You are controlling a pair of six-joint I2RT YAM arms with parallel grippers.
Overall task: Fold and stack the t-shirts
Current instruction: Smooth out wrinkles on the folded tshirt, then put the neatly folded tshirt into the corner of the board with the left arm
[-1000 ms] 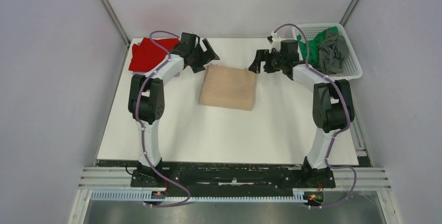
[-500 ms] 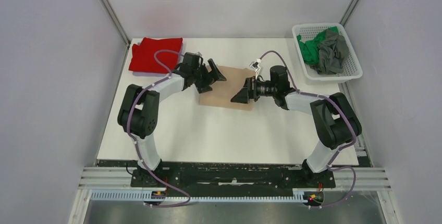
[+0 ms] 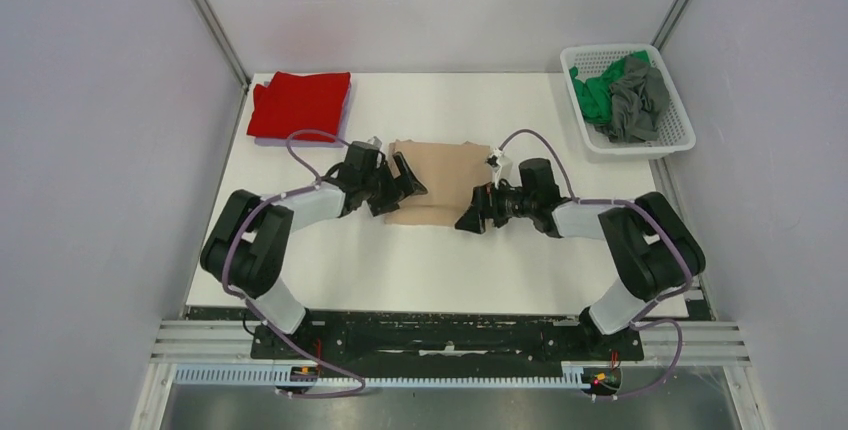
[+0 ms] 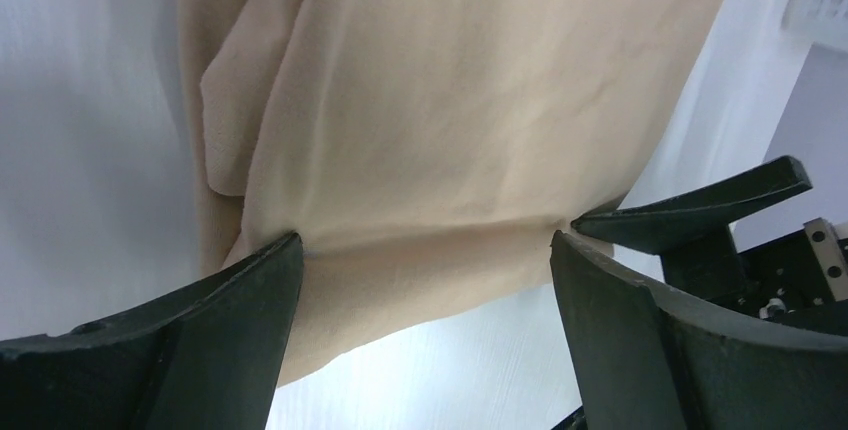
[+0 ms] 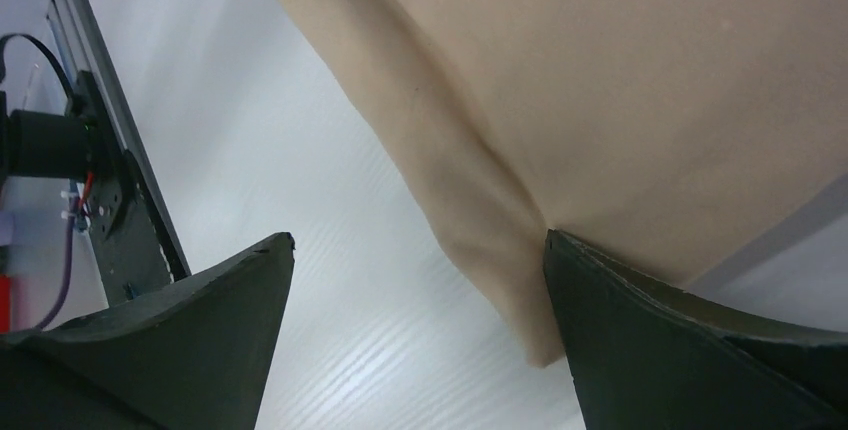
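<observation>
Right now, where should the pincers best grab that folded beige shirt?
Probably by its near corners, left pincer from the left, right pincer from the right: the beige shirt lies flat, its layered edges meeting there.

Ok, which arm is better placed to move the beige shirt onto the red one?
Probably left. The left gripper is open at the beige shirt's near-left corner, and the red shirt lies on that arm's side, far from the right gripper.
</observation>
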